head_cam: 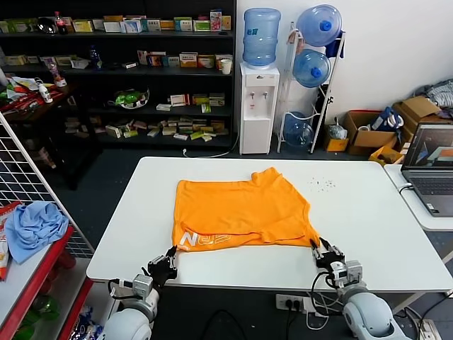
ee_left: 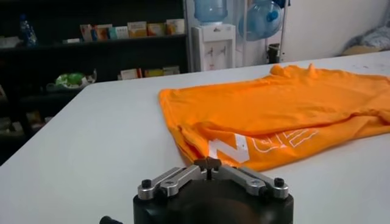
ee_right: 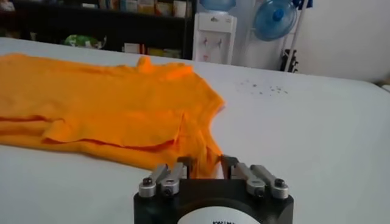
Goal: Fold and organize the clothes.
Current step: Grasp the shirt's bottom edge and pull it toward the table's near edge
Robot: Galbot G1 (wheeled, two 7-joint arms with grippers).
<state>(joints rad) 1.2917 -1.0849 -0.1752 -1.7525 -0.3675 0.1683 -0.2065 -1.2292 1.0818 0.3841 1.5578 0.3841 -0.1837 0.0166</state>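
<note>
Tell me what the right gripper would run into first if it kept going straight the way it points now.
Most likely the bright orange cotton T-shirt: the right gripper sits at the near table edge with the shirt's near right corner between its slightly parted fingers, and the rest of the shirt lies just ahead on the white table.

L gripper (ee_left: 208, 164) fingers closed, empty, just short of orange T-shirt (ee_left: 286, 109) on white table (ee_left: 91, 146).

Bare white table (head_cam: 368, 234) either side of the orange T-shirt (head_cam: 241, 212); laptop (head_cam: 430, 173) far right.
</note>
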